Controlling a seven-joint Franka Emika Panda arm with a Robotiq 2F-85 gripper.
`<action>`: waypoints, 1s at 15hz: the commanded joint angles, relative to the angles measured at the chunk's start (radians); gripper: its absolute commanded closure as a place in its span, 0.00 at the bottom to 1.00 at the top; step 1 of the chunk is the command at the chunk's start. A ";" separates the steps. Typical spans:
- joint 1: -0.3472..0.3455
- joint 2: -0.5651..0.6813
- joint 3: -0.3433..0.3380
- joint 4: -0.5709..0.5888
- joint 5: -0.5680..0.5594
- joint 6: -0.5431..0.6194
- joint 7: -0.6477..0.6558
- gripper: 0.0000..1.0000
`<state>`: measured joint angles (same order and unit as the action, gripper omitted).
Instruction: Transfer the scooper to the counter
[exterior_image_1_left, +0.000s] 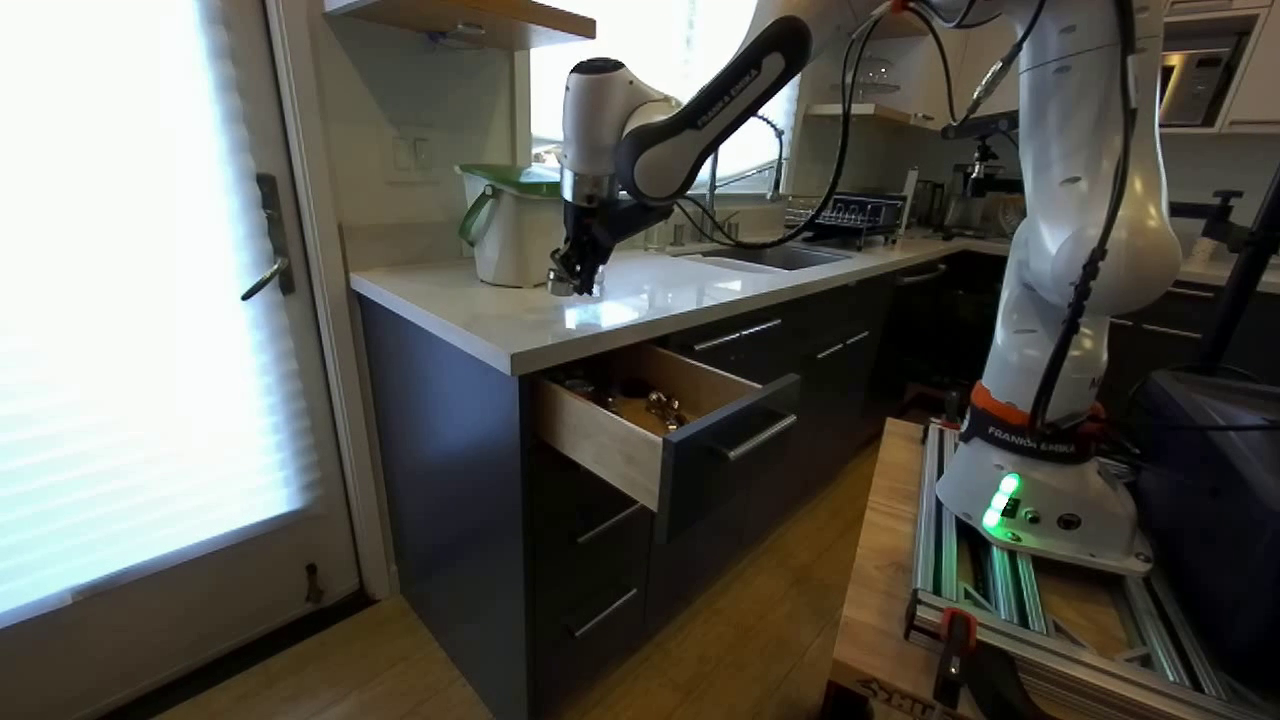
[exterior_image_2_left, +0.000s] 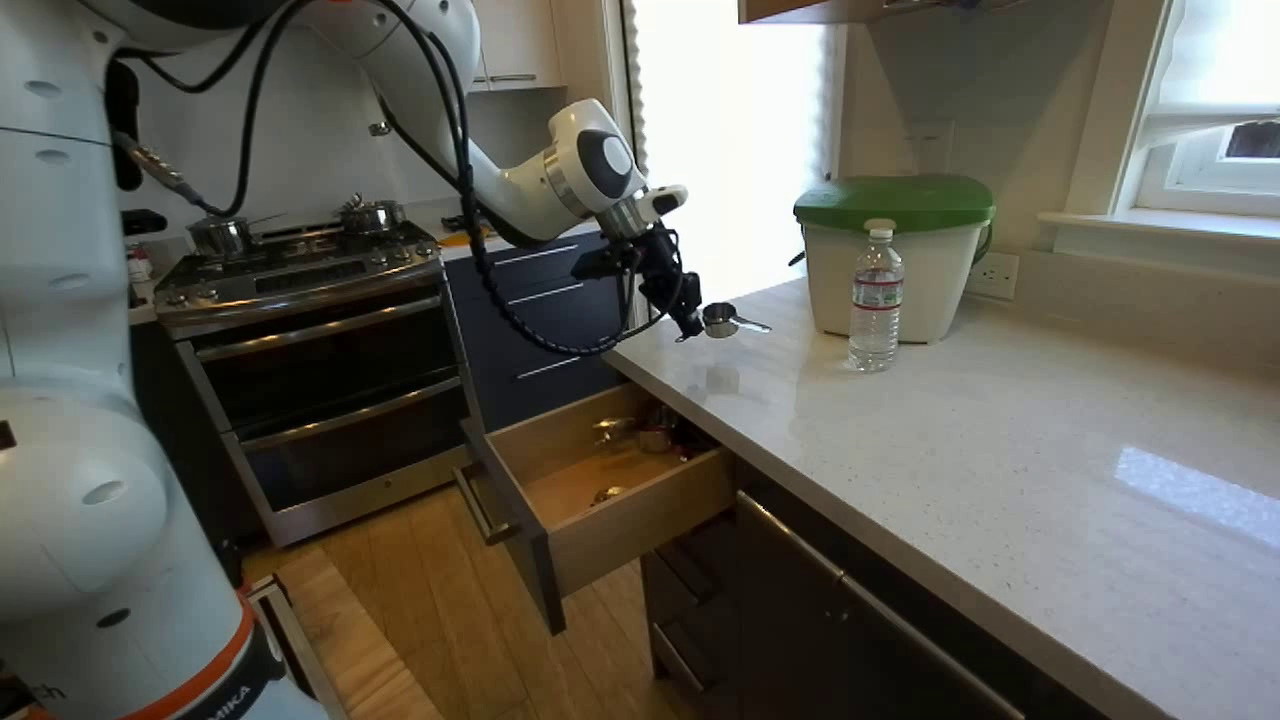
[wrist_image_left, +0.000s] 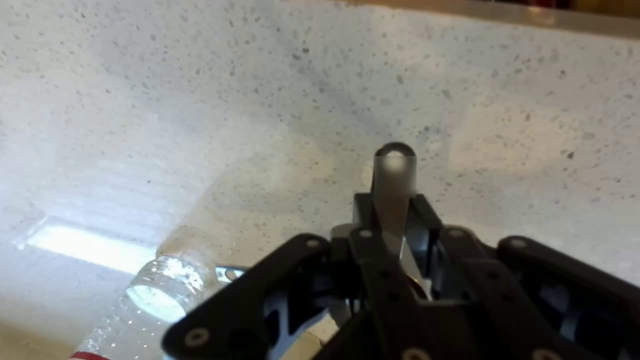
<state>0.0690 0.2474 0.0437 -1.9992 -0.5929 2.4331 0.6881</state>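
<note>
I have the gripper (wrist_image_left: 392, 215) clenched on the cup of the scooper (exterior_image_2_left: 719, 322), which hangs over the counter (exterior_image_2_left: 1000, 450), apart from its surface, near the front corner above the open drawer (exterior_image_2_left: 640, 525). A bottle (exterior_image_2_left: 876, 305) stands farther from the front edge, beside the bin (exterior_image_2_left: 935, 285).

Strong white light came in through the door (exterior_image_1_left: 120, 300) and the window (exterior_image_1_left: 640, 50), and the wall (exterior_image_1_left: 450, 120) between them was pale, with a wooden shelf (exterior_image_1_left: 500, 20) high on it. The floor (exterior_image_1_left: 740, 610) was of yellowish-brown wood, and on it stood dark cabinets (exterior_image_1_left: 440, 450) with long metal handles (exterior_image_1_left: 760, 437). In an exterior view, a double oven (exterior_image_2_left: 320, 380) stood beside further dark drawers (exterior_image_2_left: 560, 315), with a pale cupboard (exterior_image_2_left: 520, 40) higher up.
</note>
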 joint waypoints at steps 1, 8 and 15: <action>0.094 0.146 -0.040 0.136 -0.022 -0.063 0.097 0.95; 0.209 0.290 -0.080 0.305 -0.012 -0.143 0.154 0.95; 0.264 0.362 -0.102 0.416 -0.010 -0.200 0.200 0.19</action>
<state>0.2978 0.5518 -0.0412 -1.6486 -0.5997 2.2620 0.8471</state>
